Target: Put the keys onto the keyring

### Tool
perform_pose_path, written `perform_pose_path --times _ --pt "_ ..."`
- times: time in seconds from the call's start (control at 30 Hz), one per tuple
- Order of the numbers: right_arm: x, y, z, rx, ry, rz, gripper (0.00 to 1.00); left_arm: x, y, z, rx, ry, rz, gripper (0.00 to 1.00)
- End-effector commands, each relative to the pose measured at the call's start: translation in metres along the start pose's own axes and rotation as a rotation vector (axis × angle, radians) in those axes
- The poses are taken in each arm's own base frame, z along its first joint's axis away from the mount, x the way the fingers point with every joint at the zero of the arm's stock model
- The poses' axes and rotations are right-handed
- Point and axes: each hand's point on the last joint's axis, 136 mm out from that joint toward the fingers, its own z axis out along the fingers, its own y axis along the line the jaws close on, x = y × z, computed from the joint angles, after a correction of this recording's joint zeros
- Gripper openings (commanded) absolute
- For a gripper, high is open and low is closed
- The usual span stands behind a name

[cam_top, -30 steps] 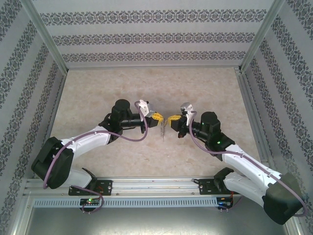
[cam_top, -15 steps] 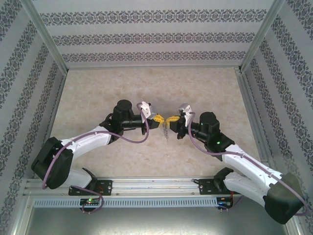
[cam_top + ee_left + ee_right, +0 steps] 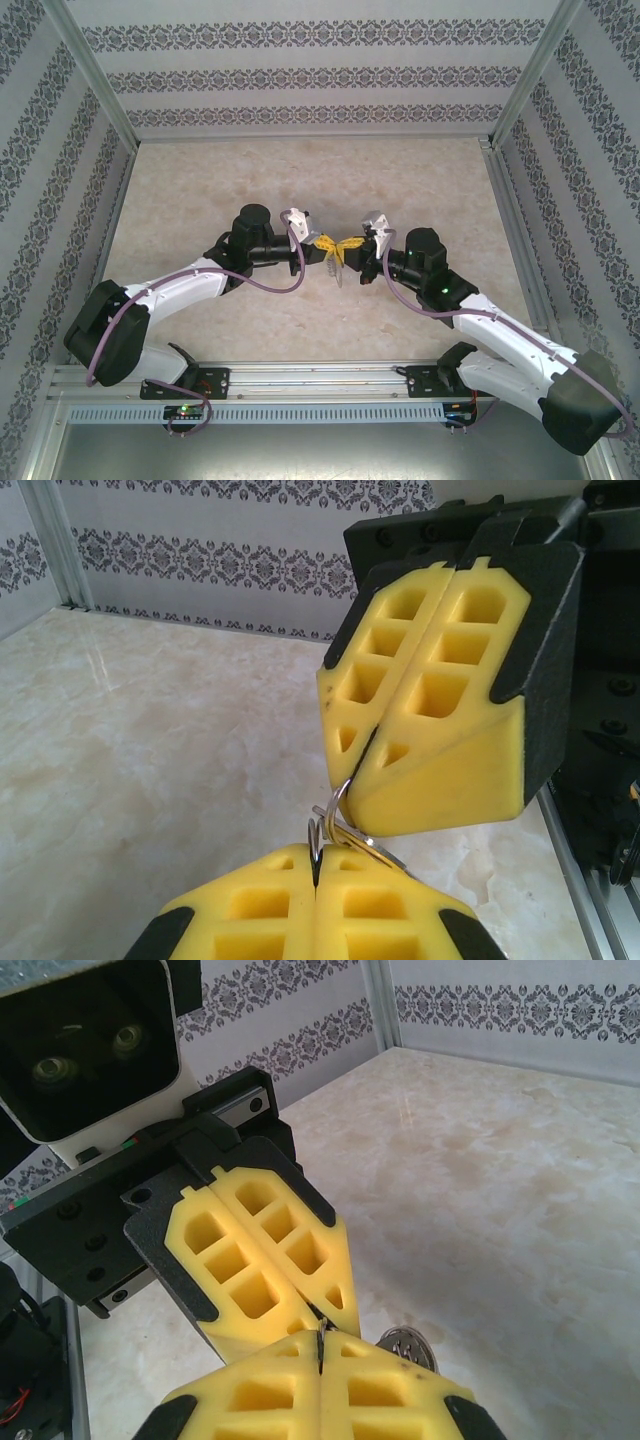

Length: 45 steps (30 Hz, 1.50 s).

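Since the earlier frame the two arms have closed the gap between them. The left gripper [image 3: 327, 242] and the right gripper [image 3: 348, 243] stood apart, and now their yellow tips touch above the tabletop [image 3: 430, 170]. The chain [image 3: 337, 268] hung under the left tip before; now it hangs just under the meeting point.

You have both grippers fully closed. In the left wrist view the left one pinches the keyring [image 3: 322, 832]. Its grey wire loops rise out of that seam and reach into the seam of the right gripper, which touches the keyring from the far side. In the right wrist view a thin dark sliver sits in the right gripper's seam. I judge it is the key [image 3: 318, 1345], but most of it is hidden, so I cannot be sure. A round silvery piece [image 3: 408, 1344] lies just beside the keyring.

The coming move turns on one relation: the key meets the keyring at an angle, with the two grippers tilted to each other. The right arm seems to carry the key, so the threading probably falls to it.
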Motion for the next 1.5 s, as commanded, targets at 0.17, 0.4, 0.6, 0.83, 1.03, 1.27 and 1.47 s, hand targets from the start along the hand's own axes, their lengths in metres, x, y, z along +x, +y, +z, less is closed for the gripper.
perform_pose_path --times 0.17,0.4,0.6,0.83,1.03,1.27,1.47 --pt "-0.006 -0.005 0.008 0.027 0.006 -0.036 0.0 -0.031 -0.01 -0.005 0.009 -0.052 0.099 0.0" --pt "0.002 -0.018 0.006 0.069 0.022 -0.02 0.0 -0.039 -0.013 -0.011 -0.002 -0.074 0.12 0.0" --pt "0.005 -0.029 0.003 0.099 0.025 0.0 0.0 -0.038 -0.014 -0.012 -0.006 -0.076 0.127 0.0" --pt "0.003 -0.032 -0.001 0.104 0.019 0.01 0.0 -0.035 -0.012 -0.012 -0.016 -0.076 0.132 0.0" --pt "0.004 -0.023 0.0 0.039 0.024 0.023 0.0 -0.039 -0.011 -0.013 -0.031 -0.1 0.137 0.0" --pt "0.008 -0.016 0.003 -0.018 0.047 0.04 0.0 -0.046 -0.006 -0.014 -0.06 -0.155 0.141 0.0" --pt "0.012 -0.022 0.005 -0.008 0.058 0.064 0.18 -0.052 -0.002 -0.015 -0.086 -0.216 0.13 0.0"
